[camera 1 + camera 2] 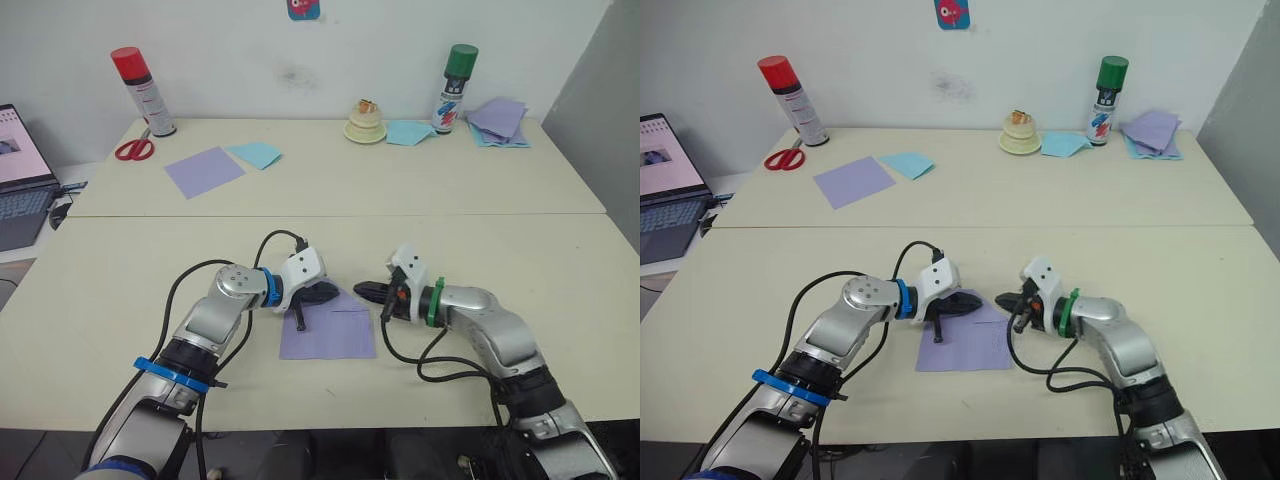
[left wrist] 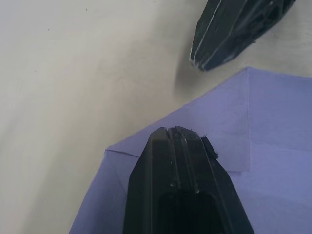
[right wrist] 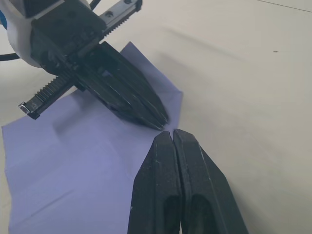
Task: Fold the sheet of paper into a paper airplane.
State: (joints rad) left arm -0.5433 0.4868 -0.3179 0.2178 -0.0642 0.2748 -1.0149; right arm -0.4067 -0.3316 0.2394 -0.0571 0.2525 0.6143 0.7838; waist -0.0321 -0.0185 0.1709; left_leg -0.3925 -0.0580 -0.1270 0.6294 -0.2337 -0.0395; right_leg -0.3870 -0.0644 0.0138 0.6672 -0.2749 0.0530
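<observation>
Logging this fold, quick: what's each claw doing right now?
Left claw: closed, tips on the sheet of paper.
Right claw: closed, holding nothing.

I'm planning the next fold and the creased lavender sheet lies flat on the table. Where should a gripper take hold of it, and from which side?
Probably at the far left corner of the sheet of paper. It lies flat with both shut grippers, left gripper and right gripper, tips at its far edge. Come in low from the left gripper's side, opening to lift and pinch that corner.

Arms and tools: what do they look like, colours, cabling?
Both arms are silver-grey metal with looped black cables. The left tool has a white housing, blue wrist ring, blue band lower down, and a toothed rack. The right tool has a white housing and green ring. Fingers are black, tapered.
</observation>
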